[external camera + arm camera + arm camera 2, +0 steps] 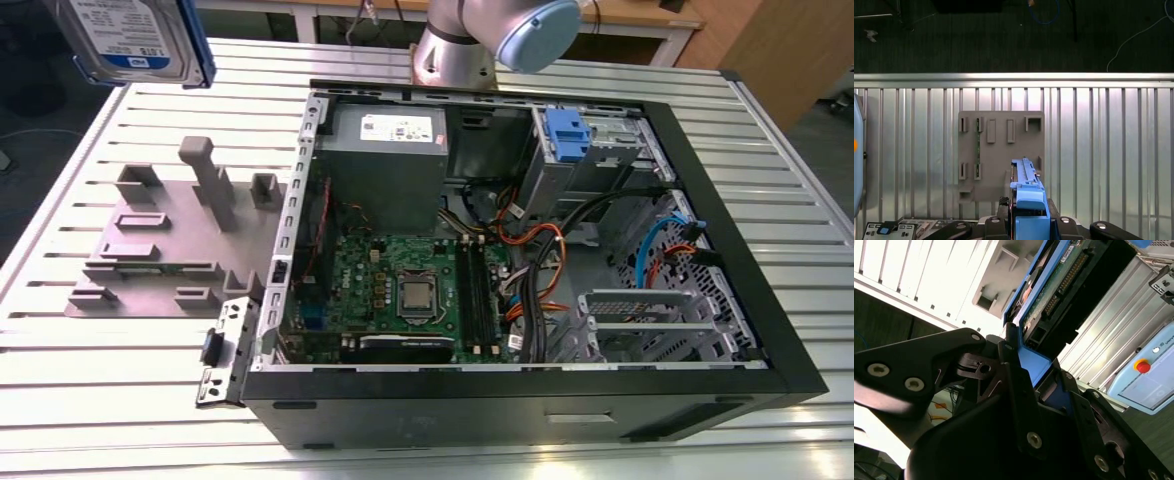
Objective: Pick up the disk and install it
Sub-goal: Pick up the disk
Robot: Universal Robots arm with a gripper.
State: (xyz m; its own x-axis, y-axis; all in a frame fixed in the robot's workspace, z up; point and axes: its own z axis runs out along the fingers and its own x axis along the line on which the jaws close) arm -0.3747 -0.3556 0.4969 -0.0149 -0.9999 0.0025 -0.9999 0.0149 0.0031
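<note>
disk, white-and-blue label, clamped between fingers, above grey fixture plate, beside open computer case

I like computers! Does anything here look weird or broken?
Nothing looks broken. Only the disk is out of place: the tool holds it in the air, outside the open computer case, not inside it.

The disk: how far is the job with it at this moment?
Done: the disk is picked up; in the exterior view it hangs above the table, clear of the grey holder. In hand: in the second wrist view the gripper is shut on it. Left: installing; the disk is outside the open case, to the exterior view's left of it.
</note>
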